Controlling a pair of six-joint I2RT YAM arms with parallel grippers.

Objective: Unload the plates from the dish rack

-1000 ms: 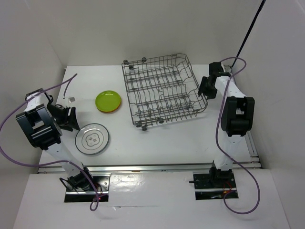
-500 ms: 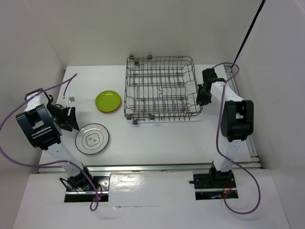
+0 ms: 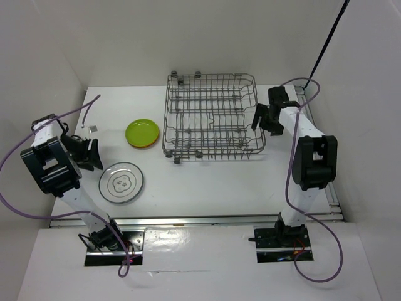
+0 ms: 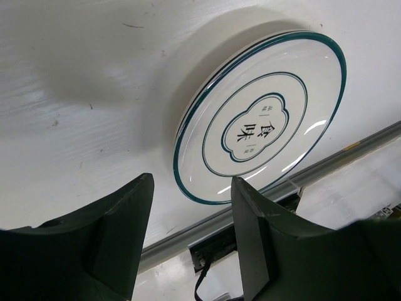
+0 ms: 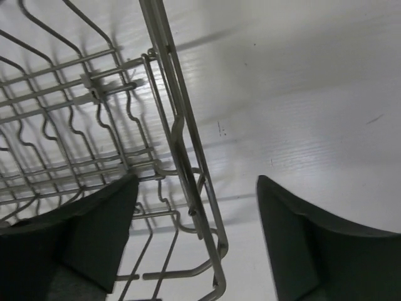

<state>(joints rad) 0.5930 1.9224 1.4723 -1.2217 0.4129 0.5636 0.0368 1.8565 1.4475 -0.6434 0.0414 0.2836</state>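
Observation:
The dish rack (image 3: 210, 115) stands at the middle back with no plates in it. A lime green plate (image 3: 142, 132) lies left of it on an orange plate whose rim shows beneath. A white plate with teal rings and a centre motif (image 3: 121, 182) lies at the front left, and in the left wrist view (image 4: 263, 119) it seems to rest on another plate. The mustard-brown plate is out of view. My left gripper (image 3: 97, 157) is open and empty, just left of the white plate (image 4: 191, 241). My right gripper (image 3: 257, 119) is open astride the rack's right rim (image 5: 188, 182), not touching it.
White walls close in the table on the left, back and right. A metal rail (image 3: 207, 219) runs along the near edge. A small grey part of my left gripper shows left of the green plate. A purple cable (image 3: 88, 108) loops over the left arm.
The rack has swung from skewed to square with the table. My right gripper went with its right rim and has now opened. The left arm has hardly moved.

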